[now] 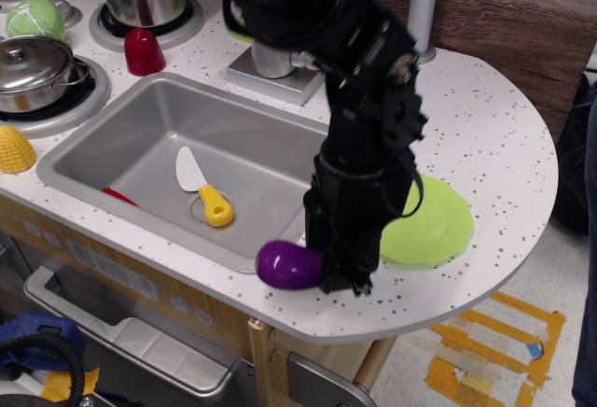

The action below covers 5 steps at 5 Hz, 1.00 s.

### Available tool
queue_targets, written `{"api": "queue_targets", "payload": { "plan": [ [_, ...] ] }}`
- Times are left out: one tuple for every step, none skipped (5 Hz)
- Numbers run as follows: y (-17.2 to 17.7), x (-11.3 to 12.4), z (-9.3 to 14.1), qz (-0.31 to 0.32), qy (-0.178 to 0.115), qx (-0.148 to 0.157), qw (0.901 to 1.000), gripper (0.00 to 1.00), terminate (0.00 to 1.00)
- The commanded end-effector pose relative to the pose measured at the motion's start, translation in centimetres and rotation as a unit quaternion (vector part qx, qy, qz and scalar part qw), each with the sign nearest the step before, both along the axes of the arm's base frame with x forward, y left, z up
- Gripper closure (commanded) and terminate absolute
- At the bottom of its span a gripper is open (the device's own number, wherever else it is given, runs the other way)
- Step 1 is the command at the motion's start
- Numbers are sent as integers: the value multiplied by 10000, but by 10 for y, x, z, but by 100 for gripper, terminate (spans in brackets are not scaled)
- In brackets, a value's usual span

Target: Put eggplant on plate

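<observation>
The purple eggplant point(287, 265) hangs just above the counter's front edge, near the sink's front right corner; its stem end is hidden inside my gripper point(336, 276). The gripper is shut on the eggplant and points down from the black arm. The lime-green plate point(437, 220) lies flat on the counter just right of the gripper, partly hidden by the arm.
The grey sink point(140, 141) holds a white and yellow toy knife point(205, 192) and a red item point(119, 197). Pots point(33, 69), a red cup point(144, 50), a green cabbage point(35, 20) and a yellow item point(14, 148) stand at the left. A grey post point(422, 6) rises behind.
</observation>
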State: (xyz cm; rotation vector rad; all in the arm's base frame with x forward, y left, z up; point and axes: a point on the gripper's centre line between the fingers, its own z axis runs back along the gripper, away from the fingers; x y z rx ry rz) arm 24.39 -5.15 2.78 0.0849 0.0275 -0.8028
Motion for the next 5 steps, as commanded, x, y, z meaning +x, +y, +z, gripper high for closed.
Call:
{"api": "queue_targets", "payload": {
  "plan": [
    [-10,31,29,-164,-791,-164,9966,100,0],
    [-17,60,30,-319,-1081,-165,9935,100,0],
    [-24,89,30,-362,-1179,-298,9919,100,0],
    [-33,102,18,-285,-1305,-527,9896,100,0],
    [-41,101,17,-197,-1282,-570,9899,0,0]
  ]
}}
